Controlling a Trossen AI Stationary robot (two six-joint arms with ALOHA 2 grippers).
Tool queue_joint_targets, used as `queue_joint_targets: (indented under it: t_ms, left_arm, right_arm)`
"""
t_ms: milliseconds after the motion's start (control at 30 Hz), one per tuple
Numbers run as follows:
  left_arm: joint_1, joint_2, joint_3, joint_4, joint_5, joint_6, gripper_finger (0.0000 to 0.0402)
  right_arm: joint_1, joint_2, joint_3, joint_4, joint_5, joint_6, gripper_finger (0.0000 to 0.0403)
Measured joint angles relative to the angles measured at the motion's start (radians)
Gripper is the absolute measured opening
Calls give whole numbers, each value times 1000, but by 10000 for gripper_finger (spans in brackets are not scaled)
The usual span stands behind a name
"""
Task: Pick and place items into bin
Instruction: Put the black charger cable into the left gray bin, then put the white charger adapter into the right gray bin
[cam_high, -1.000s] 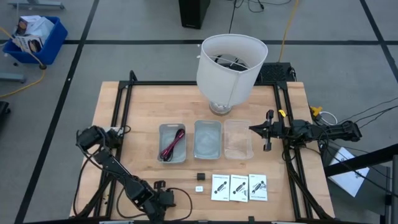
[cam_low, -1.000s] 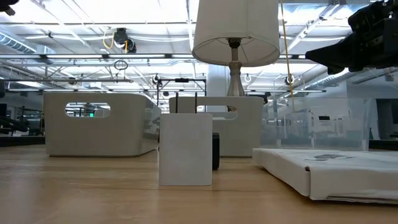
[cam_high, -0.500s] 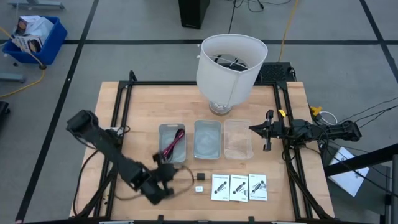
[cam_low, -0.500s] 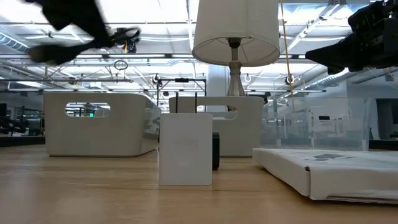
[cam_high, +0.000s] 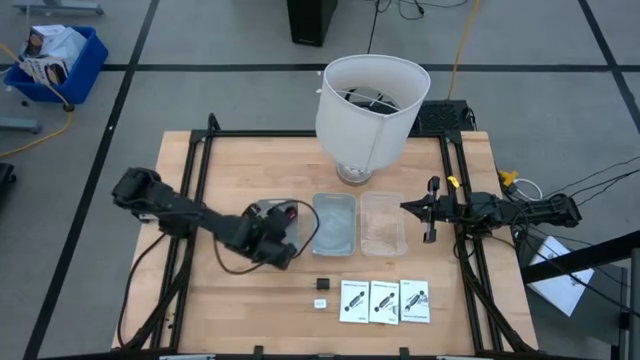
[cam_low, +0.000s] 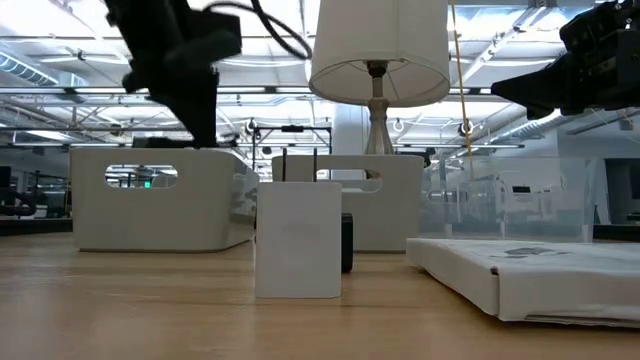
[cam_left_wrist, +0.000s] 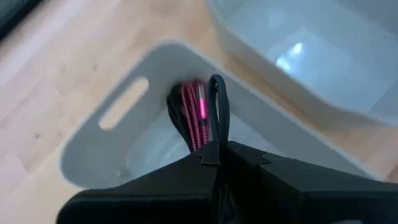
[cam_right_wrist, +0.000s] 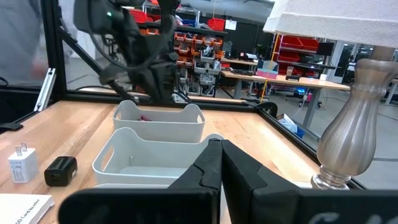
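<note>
My left gripper (cam_high: 281, 243) (cam_left_wrist: 217, 148) hangs shut over the left grey bin (cam_high: 268, 204) (cam_left_wrist: 118, 112), with a thin black cable loop (cam_left_wrist: 219, 102) standing out of its fingertips. A coiled dark-red and black cable (cam_left_wrist: 194, 115) (cam_high: 291, 213) lies on that bin's floor. A tiny black cube (cam_high: 323, 283), a tiny white block (cam_high: 320, 302) (cam_low: 297, 240) and three white card packets (cam_high: 384, 301) rest on the wood near the near edge. My right gripper (cam_high: 432, 214) (cam_right_wrist: 219, 155) waits shut at the table's right, beside the clear bin (cam_high: 383, 223). My left gripper pinches the thin black cable between its two shut fingertips (cam_left_wrist: 205, 158), pointing down from above the left bin. A narrow loop of the cable (cam_left_wrist: 216, 81) sticks out past the tips, lifted clear over the bin's inside. The fingers hide the rest of the cable.
A middle grey bin (cam_high: 334, 224) sits between the left and clear bins. The big white lampshade (cam_high: 372, 105) stands on its base at the far side behind the bins. Black frame rails run along the table's left and right edges. Bare wood lies near the table's left.
My left arm has swung from the table's near edge, left of the small items, up and toward the far side and right, ending above the left grey bin. The items on the table have stayed put.
</note>
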Motion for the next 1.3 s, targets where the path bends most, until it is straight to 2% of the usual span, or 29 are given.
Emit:
queue_joint_targets:
  t_ms: [133,600,700,1000,1133,1300]
  left_arm:
    - [46,44,0,-2,74,27,10]
    - [110,131,0,19,190,112,14]
    - [110,130,0,39,203,138,41]
    - [99,121,2,38,201,185,166]
    - [84,99,1,33,127,253,201]
    - [8,-23,2,44,-83,321,198]
  right_arm:
    - [0,0,0,0,0,0,0]
    - [0,0,0,0,0,0,0]
    - [0,0,0,0,0,0,0]
    - [0,0,0,0,-1,0,0]
    - [0,0,0,0,-3,0,0]
    - [0,0,0,0,-3,0,0]
